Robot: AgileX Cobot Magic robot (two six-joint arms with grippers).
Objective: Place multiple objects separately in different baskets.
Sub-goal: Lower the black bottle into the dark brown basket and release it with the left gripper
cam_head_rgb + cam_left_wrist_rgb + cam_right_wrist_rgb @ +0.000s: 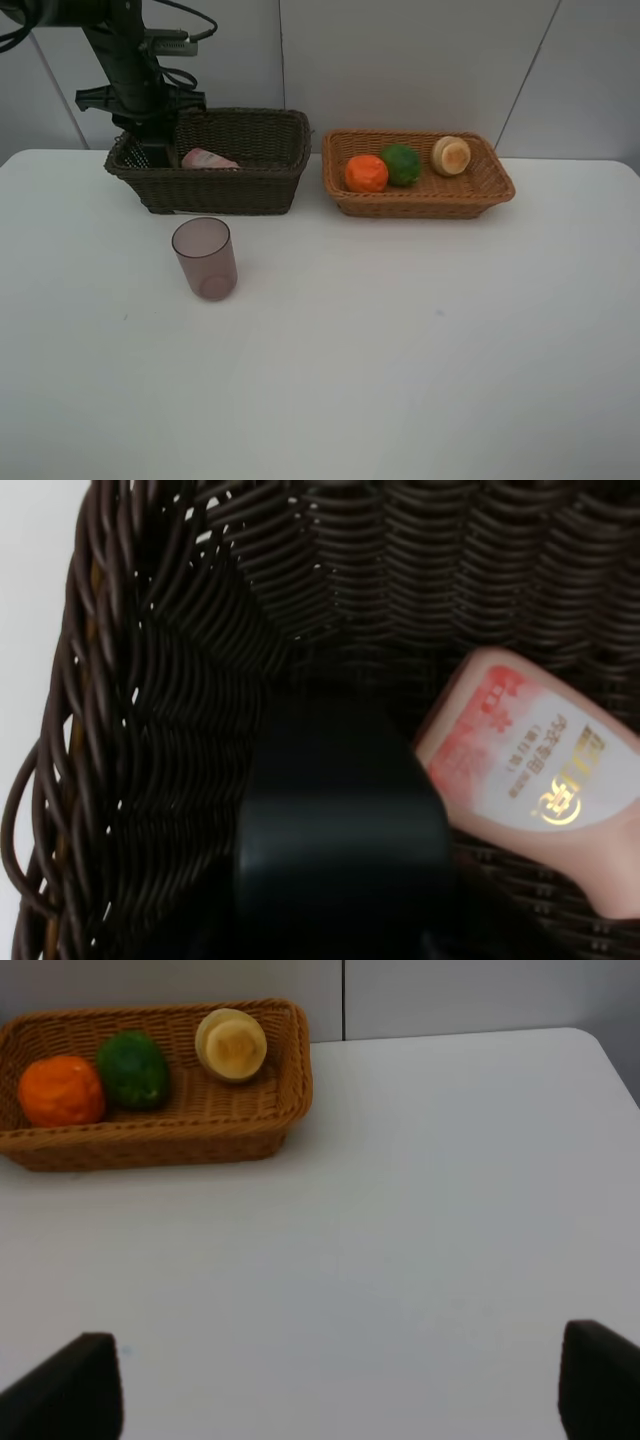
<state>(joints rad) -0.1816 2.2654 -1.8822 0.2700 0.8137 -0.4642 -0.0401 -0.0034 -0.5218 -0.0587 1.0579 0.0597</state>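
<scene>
My left gripper (150,152) reaches down into the left end of the dark brown basket (225,188). In the left wrist view the dark green bottle (340,830) fills the space right under the camera, held low inside the basket; the fingers themselves are hidden. Beside it lies the pink squeeze bottle (545,780), touching the basket floor. The mauve cup (205,258) stands upright on the table in front of that basket. The light tan basket (420,205) holds the orange (366,173), the lime (402,164) and the peach-coloured fruit (451,155). My right gripper (340,1390) is open over bare table.
The white table (400,350) spreads wide in front of both baskets. A grey panelled wall (420,60) rises close behind them. The left arm's cables hang above the dark basket's left end.
</scene>
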